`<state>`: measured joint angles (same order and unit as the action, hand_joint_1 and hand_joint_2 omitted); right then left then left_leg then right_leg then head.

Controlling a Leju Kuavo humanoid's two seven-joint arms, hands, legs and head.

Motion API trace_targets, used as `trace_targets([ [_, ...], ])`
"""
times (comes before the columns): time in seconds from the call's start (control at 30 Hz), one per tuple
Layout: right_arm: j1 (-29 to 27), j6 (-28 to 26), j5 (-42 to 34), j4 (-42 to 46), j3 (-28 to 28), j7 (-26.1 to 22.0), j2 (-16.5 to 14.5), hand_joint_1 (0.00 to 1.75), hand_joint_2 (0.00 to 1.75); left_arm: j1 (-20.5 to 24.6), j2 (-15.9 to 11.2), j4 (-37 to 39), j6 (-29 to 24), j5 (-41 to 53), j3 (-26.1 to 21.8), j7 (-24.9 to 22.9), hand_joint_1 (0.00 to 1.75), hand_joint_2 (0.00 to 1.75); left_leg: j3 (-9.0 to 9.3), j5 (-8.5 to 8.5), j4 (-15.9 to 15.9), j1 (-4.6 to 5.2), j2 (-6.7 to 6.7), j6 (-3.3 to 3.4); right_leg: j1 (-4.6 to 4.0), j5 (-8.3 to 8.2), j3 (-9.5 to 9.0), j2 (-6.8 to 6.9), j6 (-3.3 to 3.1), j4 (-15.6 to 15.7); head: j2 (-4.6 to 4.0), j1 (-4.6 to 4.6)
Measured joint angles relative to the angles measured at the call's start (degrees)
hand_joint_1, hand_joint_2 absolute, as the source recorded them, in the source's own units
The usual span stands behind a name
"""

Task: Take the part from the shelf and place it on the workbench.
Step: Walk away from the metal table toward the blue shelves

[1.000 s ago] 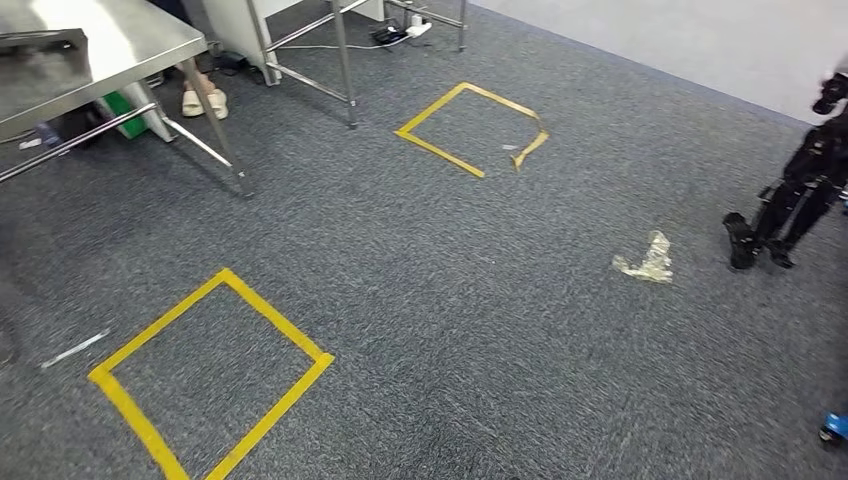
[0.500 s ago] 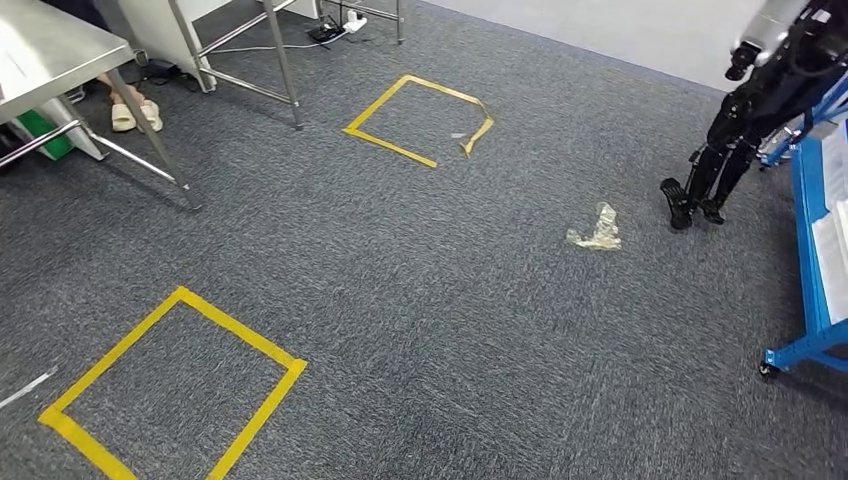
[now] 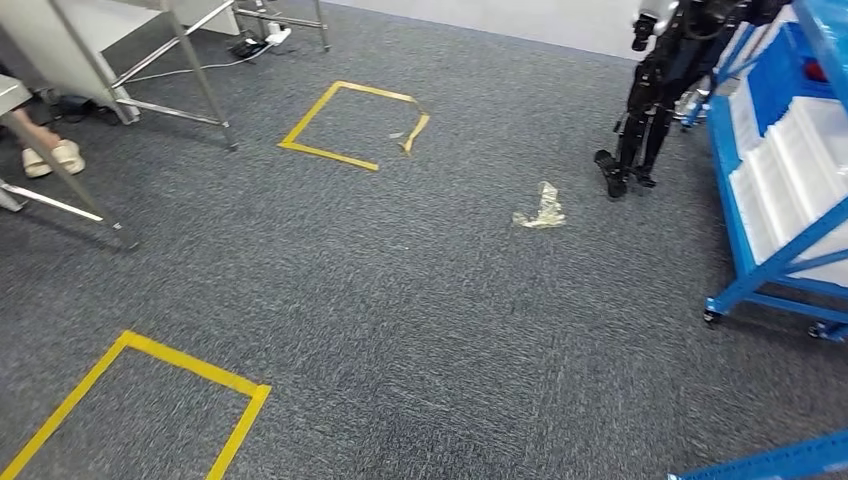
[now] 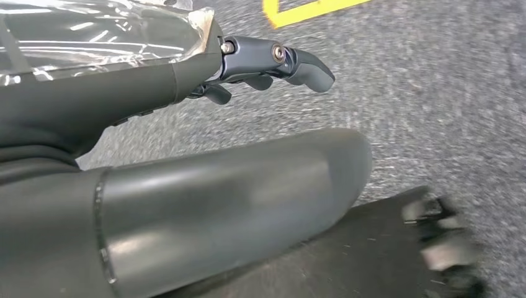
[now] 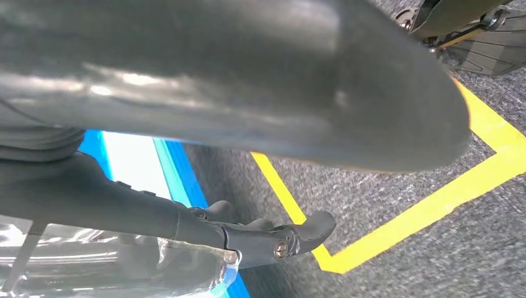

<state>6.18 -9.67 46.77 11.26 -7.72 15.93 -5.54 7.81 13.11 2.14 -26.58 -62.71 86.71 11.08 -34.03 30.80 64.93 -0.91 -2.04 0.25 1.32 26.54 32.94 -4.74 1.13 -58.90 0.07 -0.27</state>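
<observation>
The whole head view has swung since the earlier frames, so the camera has turned rather than the things: the steel table legs and taped squares have slid toward the left edge, and a blue shelf rack that was barely in sight now stands large on the right.

Going from left to right in the head view: a person's feet in pale slippers [image 3: 55,157] rest under a metal-legged table [image 3: 190,60] at the far left. Near the lower left lies a yellow tape square on the grey carpet [image 3: 150,400], and a second yellow tape square [image 3: 350,125] lies further off, one corner peeling. A crumpled scrap of clear tape [image 3: 540,208] lies in the middle of the floor. Beyond it stands another dark humanoid robot [image 3: 645,100]. At the right is the blue metal shelf rack with white trays [image 3: 780,200], on castors; something small and red sits high in it, too small to identify as the part.

In the left wrist view, the left hand [image 4: 267,62] hangs over carpet with fingers loosely extended, holding nothing. In the right wrist view, the right hand [image 5: 273,236] hangs likewise, fingers loosely extended and holding nothing, with blue shelf framing behind it.

Judging from this, the robot is in the approach step, turning toward the shelf. Next it likely needs to square up to the rack and come within reach.
</observation>
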Motion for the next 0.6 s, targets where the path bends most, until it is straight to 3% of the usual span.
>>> trace_targets([
  [0.07,0.06,-0.1,-0.03,0.02,-0.07,0.0,0.01,0.0,0.0,0.16,0.05,-0.02,0.07,0.09,0.03,-0.13,0.0,0.0,1.81,-1.23,-4.06,-0.18,-1.88,0.07,-0.2,0.1,0.47,-1.1,0.5,-0.47,0.0,0.05],
  [0.1,0.02,-0.21,-0.08,0.03,-0.16,0.0,0.01,0.0,0.0,0.21,0.08,-0.02,0.08,0.16,0.08,-0.33,0.0,0.0,1.98,-1.15,-4.58,-0.04,-2.18,0.31,-0.27,0.05,0.75,-1.57,0.88,-0.52,0.0,0.07],
  [0.17,-0.28,-0.45,-0.21,0.04,-0.51,-0.01,0.0,0.0,0.0,0.19,0.1,-0.02,0.09,0.39,0.31,-0.81,0.0,0.0,1.97,-1.47,-4.81,0.26,-1.1,1.18,-0.15,-0.18,1.37,-2.02,1.67,-0.4,0.0,0.13],
  [0.23,-0.5,-0.57,-0.3,0.05,-0.97,-0.06,-0.05,0.0,0.0,0.12,0.13,-0.02,0.1,0.56,0.67,-1.11,0.0,0.0,2.1,-1.79,-5.24,0.27,0.21,2.13,-0.26,0.96,2.9,0.34,2.05,-2.79,0.0,0.28],
  [0.3,-0.39,-0.61,-0.25,0.06,-1.34,-0.27,-0.15,0.0,0.0,-0.04,0.14,-0.02,0.11,0.59,0.93,-1.3,0.0,0.0,2.1,-1.83,-5.46,0.32,1.75,2.69,-0.38,4.02,6.34,3.29,1.93,-9.6,0.0,0.47],
  [0.37,-0.34,-0.61,0.0,0.07,-1.59,-0.49,-0.21,0.0,0.0,-0.17,0.14,0.0,0.1,0.59,1.17,-1.45,0.0,0.0,2.03,-1.76,-5.45,0.43,3.28,2.86,-0.35,6.4,9.7,3.98,2.08,-16.28,0.0,0.52],
  [0.4,-0.41,-0.6,0.23,0.07,-1.69,-0.56,-0.2,0.0,0.0,-0.22,0.14,0.02,0.13,0.57,1.33,-1.48,0.0,0.0,2.04,-1.71,-5.45,0.46,3.96,2.88,-0.32,6.39,9.96,4.13,2.39,-16.94,0.0,0.53],
  [0.43,-0.46,-0.57,0.53,0.08,-1.78,-0.6,-0.19,0.0,0.0,-0.28,0.14,0.04,0.18,0.46,1.46,-1.45,0.0,0.0,2.1,-1.65,-5.45,0.47,4.61,2.84,-0.3,5.53,8.97,4.41,2.8,-15.16,0.0,0.54],
  [0.5,-0.35,-0.5,1.2,0.14,-1.87,-0.62,-0.15,0.0,0.0,-0.39,0.14,0.08,0.28,0.2,1.58,-1.25,0.0,0.0,2.34,-1.46,-5.45,0.53,5.76,2.6,-0.38,2.65,4.46,6.41,3.35,-6.82,0.0,0.56],
  [0.53,-0.15,-0.46,1.45,0.19,-1.87,-0.62,-0.15,0.0,0.0,-0.46,0.14,0.1,0.29,0.05,1.6,-1.14,0.0,0.0,2.48,-1.27,-5.43,0.69,6.27,2.33,-0.63,1.43,2.45,7.57,3.23,-3.19,0.0,0.57],
  [0.6,0.27,-0.39,1.75,0.28,-1.88,-0.58,-0.17,0.0,0.0,-0.56,0.14,0.21,0.29,-0.05,1.61,-0.99,0.0,0.0,2.83,-0.98,-5.53,1.03,7.25,1.78,-1.14,0.29,0.88,8.58,2.32,-0.24,0.0,0.52],
])
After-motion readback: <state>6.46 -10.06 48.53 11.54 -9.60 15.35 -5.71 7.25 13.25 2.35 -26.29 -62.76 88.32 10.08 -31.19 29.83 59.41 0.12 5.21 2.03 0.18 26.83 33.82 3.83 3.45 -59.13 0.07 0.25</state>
